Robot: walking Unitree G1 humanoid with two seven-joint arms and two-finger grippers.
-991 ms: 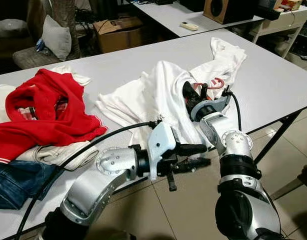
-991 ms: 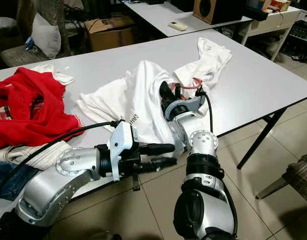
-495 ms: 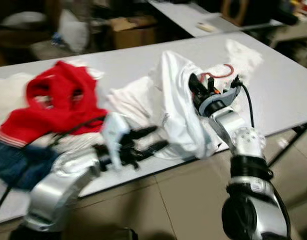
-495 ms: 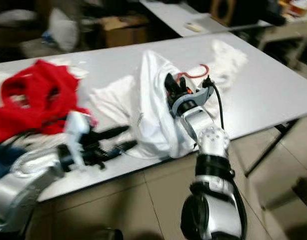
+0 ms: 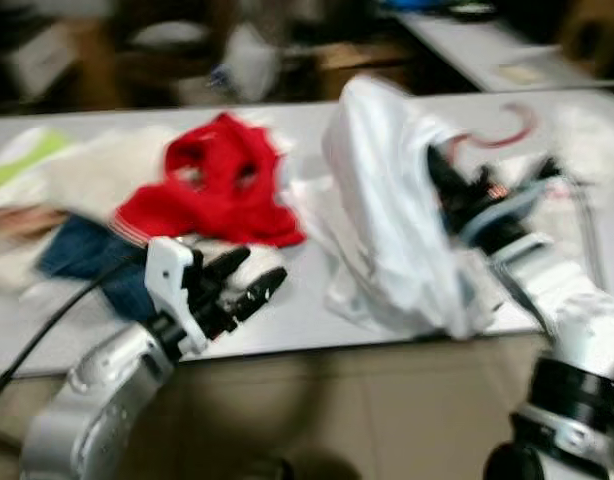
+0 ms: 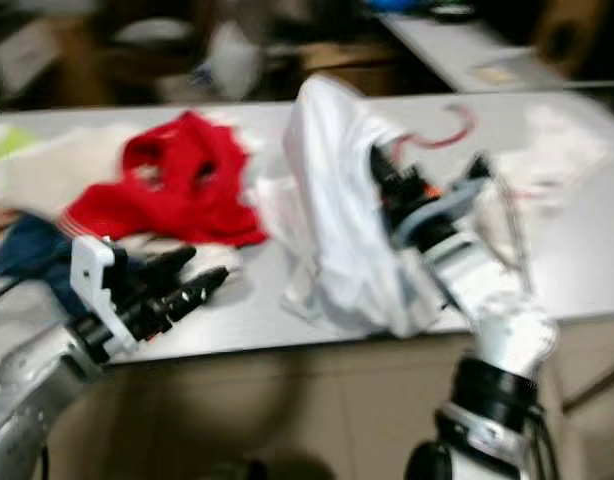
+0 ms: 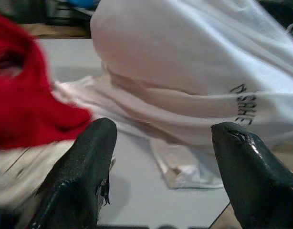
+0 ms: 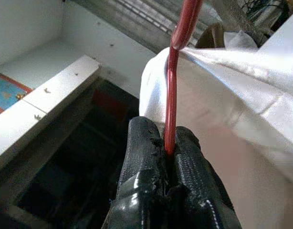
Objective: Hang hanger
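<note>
Carrying step: the right claw pinches the red hanger, white shirt draped beside it, left claw spread and empty; next needs a rail.

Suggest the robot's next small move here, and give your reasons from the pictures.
Probably keep raising the right gripper, shut on the red hanger: the white shirt on it drags on the table. The left gripper, open, is near the red garment.

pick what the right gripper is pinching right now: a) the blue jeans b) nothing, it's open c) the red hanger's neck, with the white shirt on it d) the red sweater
c: in the right wrist view the right gripper is shut on the thin red hanger, with the white shirt draped from it and still partly resting on the table.
</note>
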